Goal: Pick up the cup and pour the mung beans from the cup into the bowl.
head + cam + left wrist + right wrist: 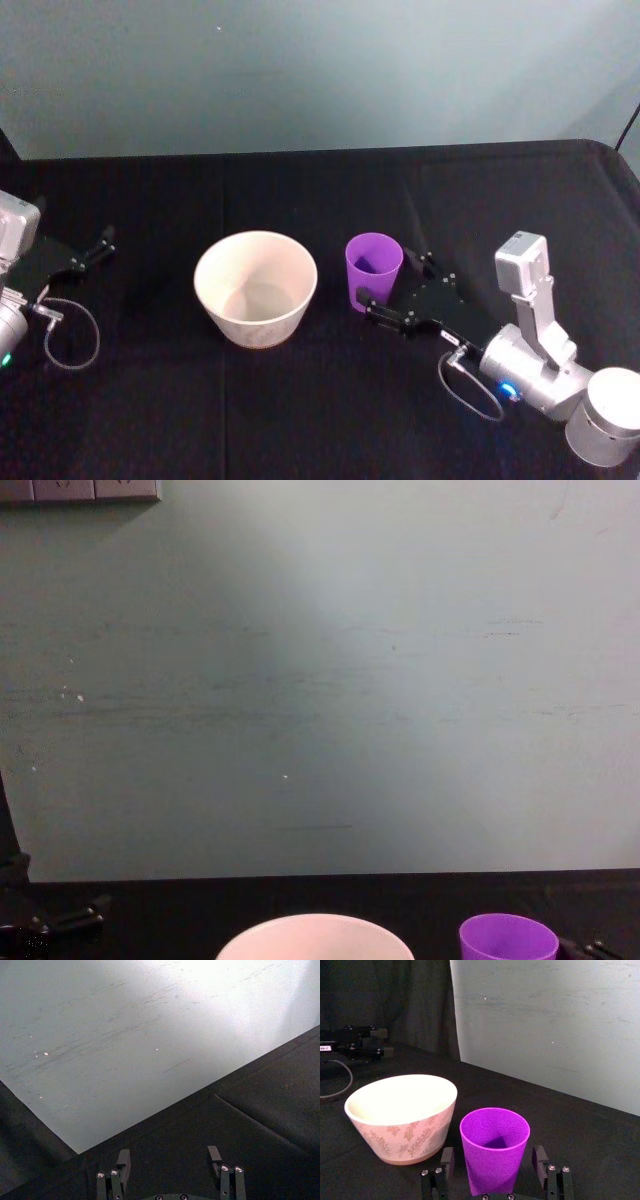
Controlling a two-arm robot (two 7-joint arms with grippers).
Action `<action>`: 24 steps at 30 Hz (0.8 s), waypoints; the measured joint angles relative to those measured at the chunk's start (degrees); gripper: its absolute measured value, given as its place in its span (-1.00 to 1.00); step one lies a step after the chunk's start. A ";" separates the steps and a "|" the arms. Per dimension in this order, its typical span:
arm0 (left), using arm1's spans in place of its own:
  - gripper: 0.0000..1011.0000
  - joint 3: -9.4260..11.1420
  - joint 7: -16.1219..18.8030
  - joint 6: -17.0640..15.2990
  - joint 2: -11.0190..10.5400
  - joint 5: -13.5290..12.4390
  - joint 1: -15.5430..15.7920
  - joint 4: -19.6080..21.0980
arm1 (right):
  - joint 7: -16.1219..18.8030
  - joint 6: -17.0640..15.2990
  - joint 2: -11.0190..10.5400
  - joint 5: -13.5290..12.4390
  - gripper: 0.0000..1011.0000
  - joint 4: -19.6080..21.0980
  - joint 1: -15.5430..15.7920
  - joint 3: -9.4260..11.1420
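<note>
**A:** Which step are you on?

**B:** The reach is done and the grasp is not. On the black surface (300, 420) the bowl (255, 285) stands upright near the middle. The cup (374, 268) stands upright just beside it on my right, with a narrow gap between them. My right tool (492, 1150) is down at the cup's base, wide open. It has one finger on each side of the cup, neither seems to touch it, and it holds nothing.

**A:** And the other arm?

**B:** My left tool (92, 250) is parked at the left edge of the surface, well apart from the bowl, also open and empty.

**A:** What does the next move call for?

**B:** I judge it needs an even squeeze on the cup's lower wall. The cup is tapered and smooth, so it could slide up out of a loose grip. After that comes a straight lift, a short carry toward the bowl, and a tilt once the cup's lip is over the rim. I cannot make out the beans in the shadowed bottom of the cup.

**A:** Any writing or brand?

**B:** There is none on the cup. The bowl's outer wall carries a faint sprig pattern (407, 1132) but no words. A small white label (324, 1048) sits by my left arm in the right wrist view, and its characters are too small to read.
</note>
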State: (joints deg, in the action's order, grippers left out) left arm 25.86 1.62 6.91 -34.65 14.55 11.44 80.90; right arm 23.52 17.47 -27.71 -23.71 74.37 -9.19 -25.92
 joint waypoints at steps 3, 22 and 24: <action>0.98 0.00 0.00 0.00 0.00 0.00 -0.01 0.00 | 0.19 -0.08 1.12 0.39 0.98 -0.92 -0.77 0.24; 0.98 0.00 0.00 0.00 0.00 0.00 0.00 0.00 | 1.34 -0.54 5.45 2.69 0.98 -5.84 -3.95 1.54; 0.98 0.00 0.00 0.00 0.00 0.00 0.00 0.00 | 1.52 -0.47 5.76 2.99 0.98 -6.11 -4.10 1.68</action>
State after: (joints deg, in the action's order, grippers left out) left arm 25.86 1.62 6.91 -34.65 14.55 11.43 80.90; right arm 25.04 17.00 -21.95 -20.72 68.26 -13.29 -24.25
